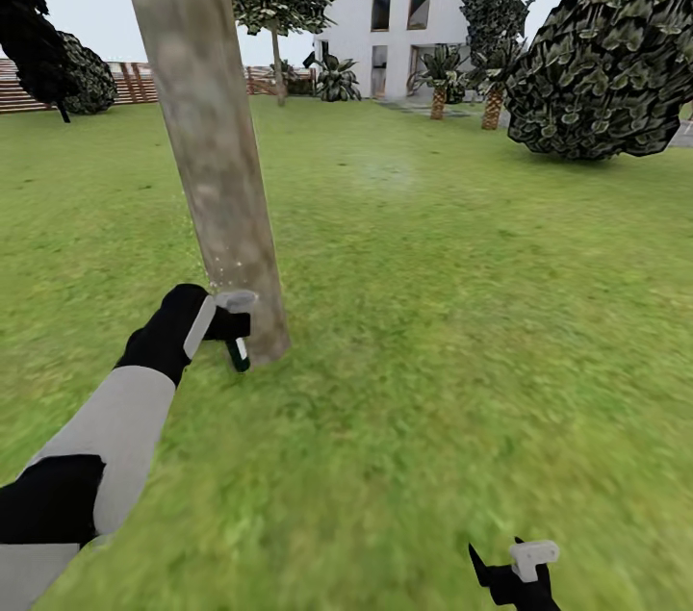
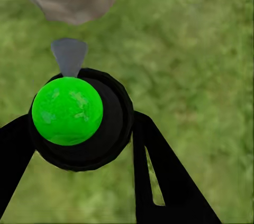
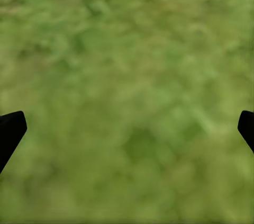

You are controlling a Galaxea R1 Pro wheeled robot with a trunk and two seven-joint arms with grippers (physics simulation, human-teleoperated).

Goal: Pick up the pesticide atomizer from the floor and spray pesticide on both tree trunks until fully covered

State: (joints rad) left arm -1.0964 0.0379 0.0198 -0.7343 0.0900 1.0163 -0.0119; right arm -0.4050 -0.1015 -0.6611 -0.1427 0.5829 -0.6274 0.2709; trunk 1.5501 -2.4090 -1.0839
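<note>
Atomizer (image 2: pixel 67 110) sat clamped in the left gripper (image 1: pixel 229 327) low against the near trunk (image 1: pixel 207 140), nozzle toward the bark — likely so pesticide (image 1: pixel 219 267) landed there. Right gripper (image 1: pixel 515 571) hung spread over grass (image 3: pixel 127 75), idle.

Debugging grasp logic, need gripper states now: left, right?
Left gripper: shut on the pesticide atomizer, nozzle toward the tree trunk.
Right gripper: open, holding nothing, over the grass.
</note>
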